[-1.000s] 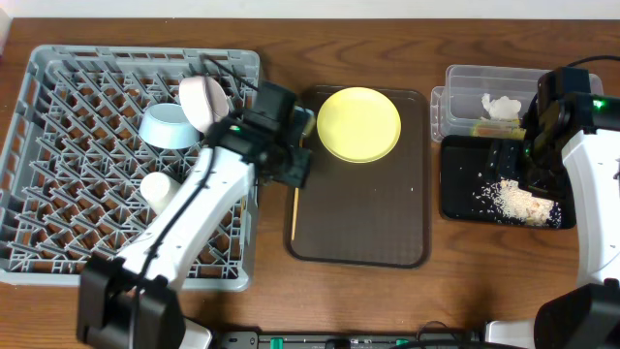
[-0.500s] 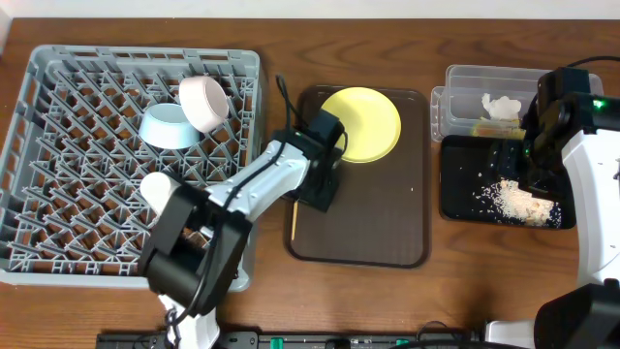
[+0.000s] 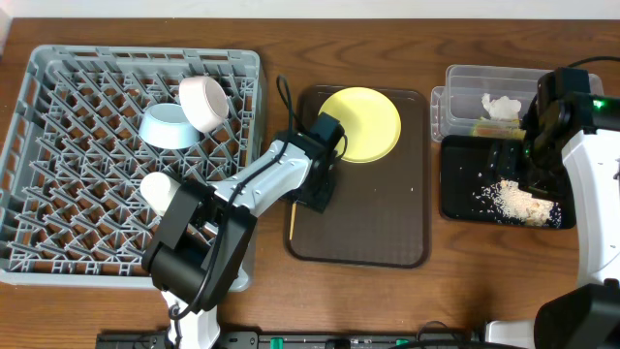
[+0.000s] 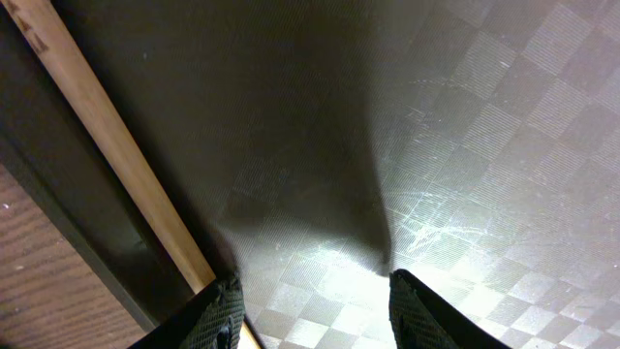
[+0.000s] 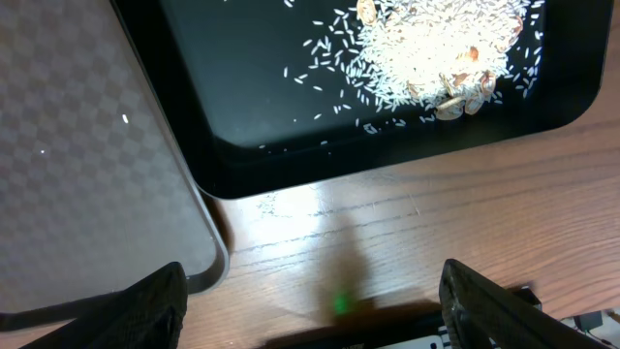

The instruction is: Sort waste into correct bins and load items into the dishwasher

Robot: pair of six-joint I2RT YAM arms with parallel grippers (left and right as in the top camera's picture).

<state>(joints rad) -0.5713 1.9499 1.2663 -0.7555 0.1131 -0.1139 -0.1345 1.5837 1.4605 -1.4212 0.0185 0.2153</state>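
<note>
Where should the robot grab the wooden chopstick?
Probably around its middle, straight down from above, the left tool straddling it. The chopstick is thin and lies flat beside the brown tray's left rim, so a sideways approach looks blocked.

The table (image 3: 436,291) is brown wood with the grain running along its length, and it fills nearly the whole overhead view. A pale strip (image 3: 387,8) lies beyond its far edge; whether this is wall or floor cannot be told. A dark rail (image 3: 339,341) with green fittings runs along the near edge. In the right wrist view the table (image 5: 436,194) carries a soft white glare (image 5: 320,208) and a small green glint (image 5: 339,305). In the left wrist view bare wood shows at lower left.
</note>
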